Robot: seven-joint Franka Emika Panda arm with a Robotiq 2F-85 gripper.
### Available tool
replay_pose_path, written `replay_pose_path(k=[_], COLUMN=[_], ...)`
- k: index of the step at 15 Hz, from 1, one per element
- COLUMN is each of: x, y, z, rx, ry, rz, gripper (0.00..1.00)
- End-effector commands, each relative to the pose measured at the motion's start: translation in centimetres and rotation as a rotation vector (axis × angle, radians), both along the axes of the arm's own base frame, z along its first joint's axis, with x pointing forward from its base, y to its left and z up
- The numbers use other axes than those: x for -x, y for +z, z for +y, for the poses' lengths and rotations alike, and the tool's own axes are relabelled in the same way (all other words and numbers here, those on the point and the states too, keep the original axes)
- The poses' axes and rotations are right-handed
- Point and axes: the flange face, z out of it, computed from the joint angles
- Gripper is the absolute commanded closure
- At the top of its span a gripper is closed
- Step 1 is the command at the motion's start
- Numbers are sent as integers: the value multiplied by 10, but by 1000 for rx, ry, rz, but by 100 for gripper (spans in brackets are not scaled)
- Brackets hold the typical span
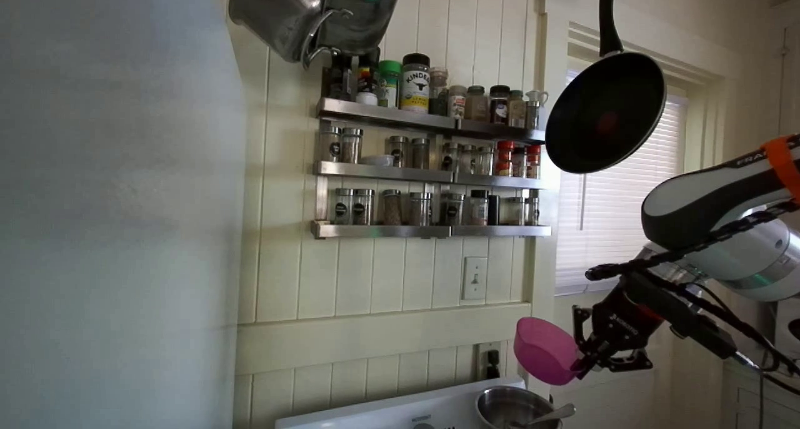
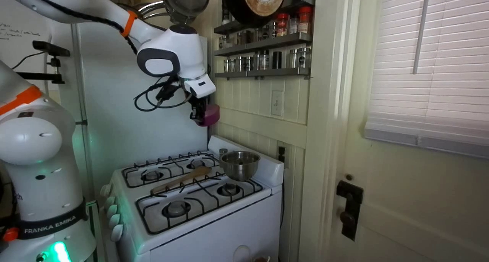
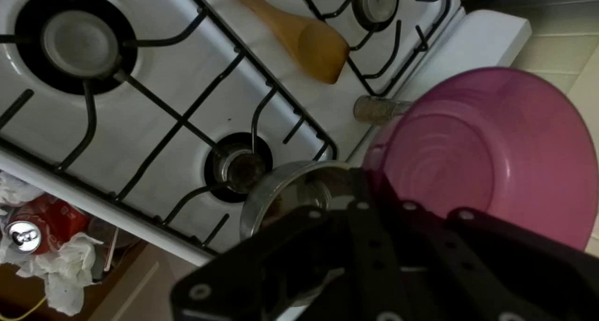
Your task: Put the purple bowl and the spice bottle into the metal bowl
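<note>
A white gas stove (image 2: pixel 214 231) stands against a cream panelled wall (image 1: pixel 382 276), where metal shelves (image 1: pixel 387 231) carry rows of small jars (image 1: pixel 420 209). Above the stove, the purple bowl (image 1: pixel 544 351) is held in the air at the tip of the claw (image 1: pixel 582 366). The claw is closed tightly on one side of the bowl's rim, so nearly all of the bowl juts out beyond it. The purple bowl is tilted; in the wrist view its hollow side faces the camera, up and to the right of the claw's tip. Lower down, clear of both, the metal bowl (image 2: pixel 240 171) sits upright at the back of the stove, beside a burner (image 2: pixel 229 190). Near it stands the spice bottle (image 3: pixel 373 110), partly covered by the purple bowl in the wrist view. Farther out, a wooden spoon (image 3: pixel 322 49) lies across the middle of the stove. High up, a black frying pan (image 1: pixel 603 113) hangs, overlapping a white window blind (image 1: pixel 615 222) in an exterior view.
</note>
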Motion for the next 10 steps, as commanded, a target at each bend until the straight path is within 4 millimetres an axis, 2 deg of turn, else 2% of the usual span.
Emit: replay_pose_path(k=[1,6,10], x=[-4,-39,-77], y=[-3,-15,-37], z=[-3,-45,-54], rx=[-2,-13,-8], ry=[-25,-116,-145], rz=[-2,-10,46], gripper=[99,99,99])
